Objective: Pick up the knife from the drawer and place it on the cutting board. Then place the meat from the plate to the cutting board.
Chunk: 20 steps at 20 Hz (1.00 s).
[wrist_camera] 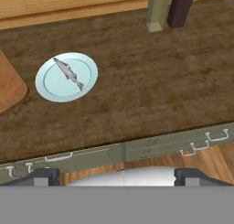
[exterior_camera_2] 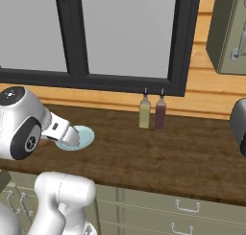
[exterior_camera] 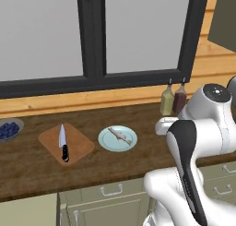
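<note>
The knife [exterior_camera: 63, 142], with a silver blade and black handle, lies on the light-brown cutting board [exterior_camera: 82, 145], whose corner also shows at the left edge of the hand view [wrist_camera: 9, 87]. Right of the board stands the pale blue-green plate [exterior_camera: 104, 140] [wrist_camera: 52, 87] [exterior_camera_2: 85, 137]. The meat [exterior_camera: 118, 134] [wrist_camera: 68, 73], a thin grey-white strip, lies across it. My gripper [wrist_camera: 117, 176] hangs open and empty above the counter's front edge, to the right of the plate and well above it. Its fingertips [wrist_camera: 43, 175] stand far apart.
Two bottles, one yellowish [exterior_camera: 167, 100] [wrist_camera: 157, 8] and one dark red [exterior_camera: 179, 99] [wrist_camera: 181, 6], stand at the back of the counter by the window. A grey bowl of blue berries [exterior_camera: 9, 129] sits at the far left. Shut drawers [wrist_camera: 205, 138] run below the counter edge.
</note>
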Tool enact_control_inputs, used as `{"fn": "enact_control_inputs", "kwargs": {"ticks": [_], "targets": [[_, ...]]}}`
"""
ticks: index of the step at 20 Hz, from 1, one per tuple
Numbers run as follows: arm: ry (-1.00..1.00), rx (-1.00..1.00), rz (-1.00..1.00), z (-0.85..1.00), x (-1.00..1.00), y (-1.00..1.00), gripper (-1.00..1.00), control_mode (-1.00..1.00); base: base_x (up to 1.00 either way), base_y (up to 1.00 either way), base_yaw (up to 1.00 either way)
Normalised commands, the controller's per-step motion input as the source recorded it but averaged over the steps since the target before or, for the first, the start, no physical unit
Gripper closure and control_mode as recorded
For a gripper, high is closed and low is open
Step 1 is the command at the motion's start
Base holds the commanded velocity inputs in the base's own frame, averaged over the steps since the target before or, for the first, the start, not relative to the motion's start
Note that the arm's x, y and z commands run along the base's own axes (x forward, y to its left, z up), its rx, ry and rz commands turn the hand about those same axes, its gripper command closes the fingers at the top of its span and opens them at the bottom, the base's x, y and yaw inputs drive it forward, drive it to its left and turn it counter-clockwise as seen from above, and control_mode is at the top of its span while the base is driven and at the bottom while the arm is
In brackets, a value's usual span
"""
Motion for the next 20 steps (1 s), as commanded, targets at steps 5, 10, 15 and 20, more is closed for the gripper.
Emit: {"fn": "enact_control_inputs", "kwargs": {"ticks": [5, 10, 15, 20], "targets": [[0.0, 0.0, 0.03, 0.0, 0.42, 0.02, -1.0, -1.0, 0.0, 0.0, 0.0], [0.03, 0.01, 0.14, -0.01, 1.0, 0.14, -1.0, -1.0, 0.0, 0.0, 0.0], [0.05, 0.0, 0.11, -0.19, 0.97, 0.29, -1.0, -1.0, 0.0, 0.0, 0.0], [0.19, -0.1, 0.08, -0.63, 0.45, 0.46, -1.0, -1.0, 0.0, 0.0, 0.0]]}}
